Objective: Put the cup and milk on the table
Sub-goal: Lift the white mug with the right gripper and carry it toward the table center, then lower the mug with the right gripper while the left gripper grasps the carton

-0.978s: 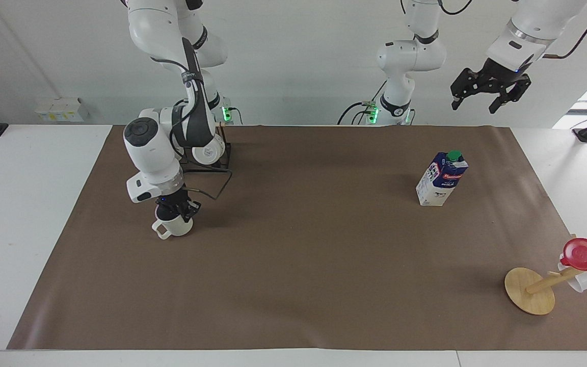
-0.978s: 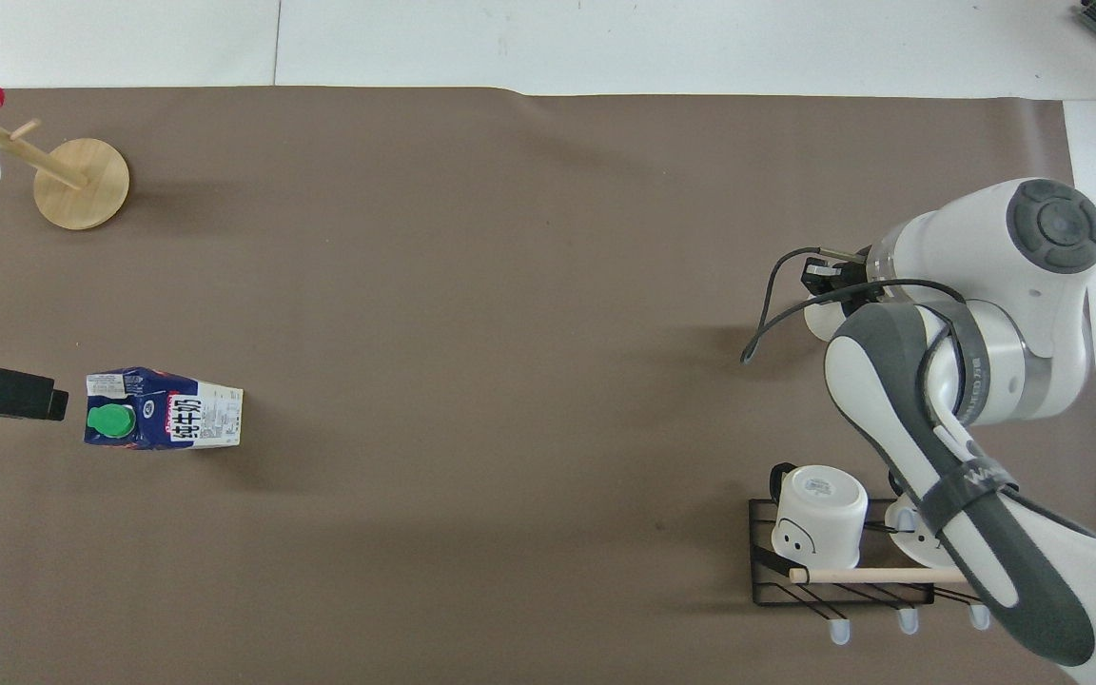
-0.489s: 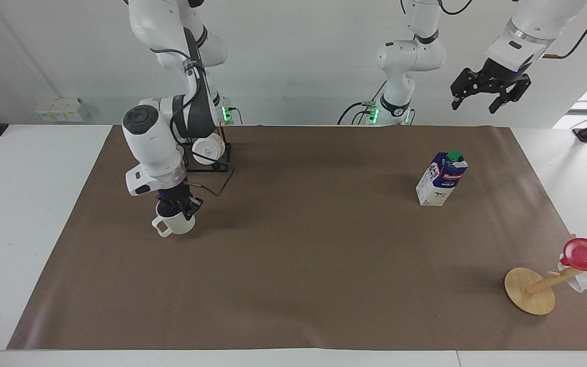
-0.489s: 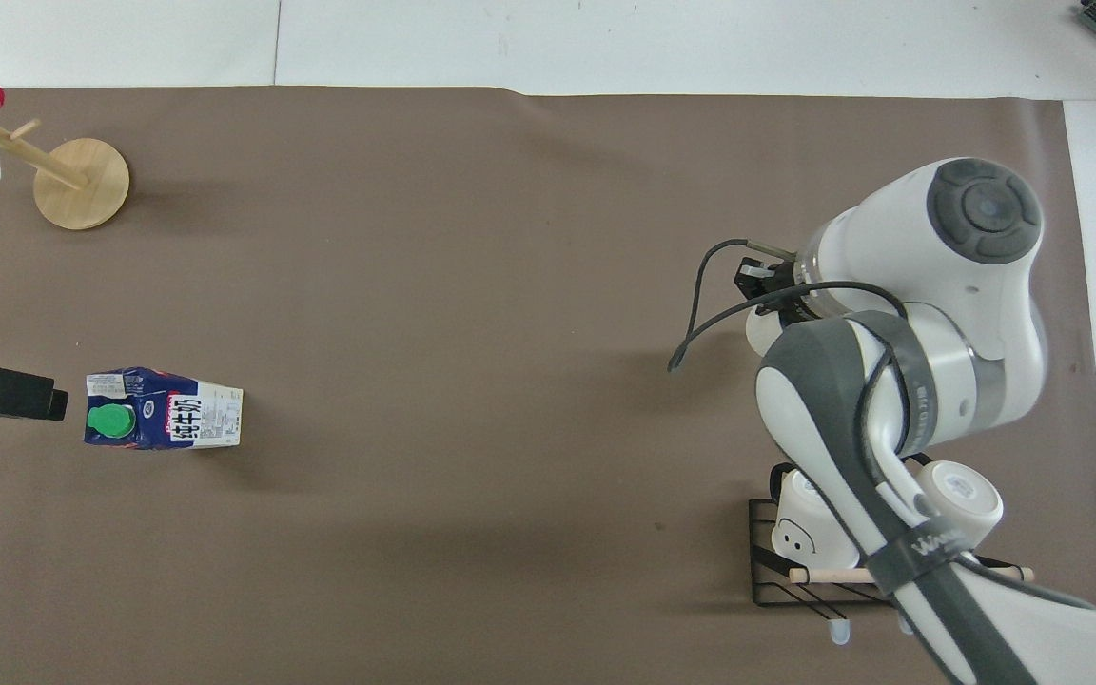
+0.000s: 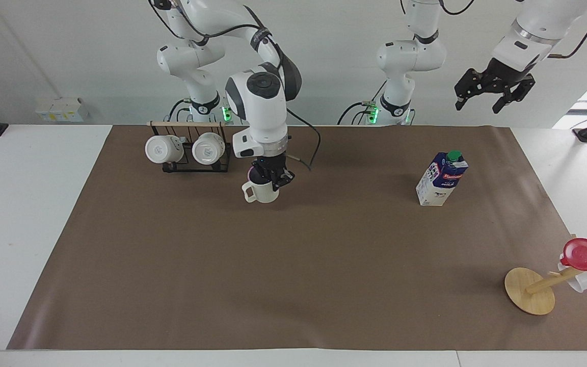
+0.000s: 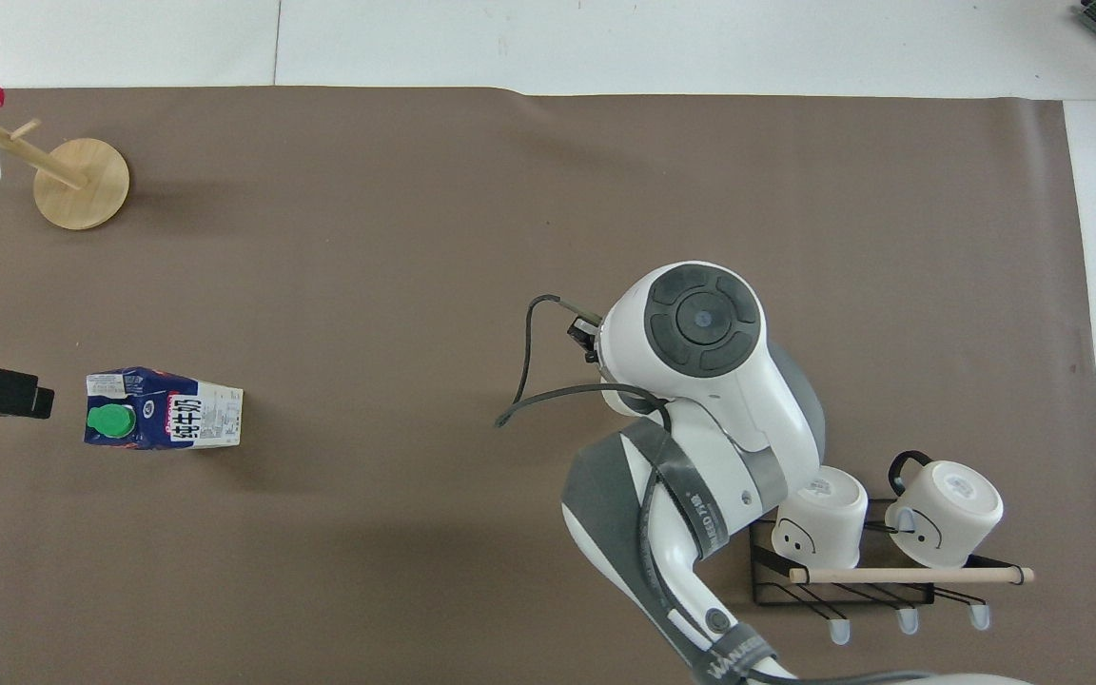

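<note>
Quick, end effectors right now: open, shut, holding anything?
Right end effector: shut on the cup, over the table.
Left end effector: open, empty, raised above the milk's end.

— Where is the cup [image 5: 263,192]?
— Cream-white with a squared handle, it hangs upright, pinched at its rim just over the brown sheet of the table [image 5: 324,265], near the robots.
— And the milk [image 5: 442,178]?
— Blue-and-white, green-capped, upright on the sheet, well apart, toward the left arm's end.
</note>
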### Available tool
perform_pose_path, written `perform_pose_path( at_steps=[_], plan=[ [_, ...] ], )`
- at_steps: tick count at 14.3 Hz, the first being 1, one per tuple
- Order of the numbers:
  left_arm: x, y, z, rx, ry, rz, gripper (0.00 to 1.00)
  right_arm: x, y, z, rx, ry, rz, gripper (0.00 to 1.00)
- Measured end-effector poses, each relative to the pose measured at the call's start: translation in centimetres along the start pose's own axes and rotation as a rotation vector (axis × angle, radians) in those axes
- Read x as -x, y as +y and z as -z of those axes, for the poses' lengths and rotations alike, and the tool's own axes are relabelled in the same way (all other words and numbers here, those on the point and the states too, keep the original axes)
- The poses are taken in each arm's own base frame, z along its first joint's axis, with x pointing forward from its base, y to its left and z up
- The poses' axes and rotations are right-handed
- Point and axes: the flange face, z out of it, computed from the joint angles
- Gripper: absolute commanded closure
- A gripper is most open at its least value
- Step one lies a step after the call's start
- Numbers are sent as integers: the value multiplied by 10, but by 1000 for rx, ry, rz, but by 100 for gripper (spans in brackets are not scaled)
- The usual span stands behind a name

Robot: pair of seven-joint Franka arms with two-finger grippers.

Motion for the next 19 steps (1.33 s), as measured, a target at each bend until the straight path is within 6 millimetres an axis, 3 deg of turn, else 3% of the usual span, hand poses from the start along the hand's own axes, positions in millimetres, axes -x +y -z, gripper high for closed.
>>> perform_pose_path(
  at_steps=[4, 8, 15, 19],
  plan=[
    [-1, -1, 1, -1, 7, 3, 0, 36, -29, -34, -4, 24, -34, 100],
    [-6, 1, -10, -2, 15, -1, 0, 36, -49, -61, -5, 48, -46, 100],
    [-15, -6, -61, -6, 76, 12, 0, 36, -56, -63, -28, 59, -47, 100],
    [-18, -10, -105, -9, 92, 18, 0, 35, -55, -65, -24, 59, -48, 100]
  ],
)
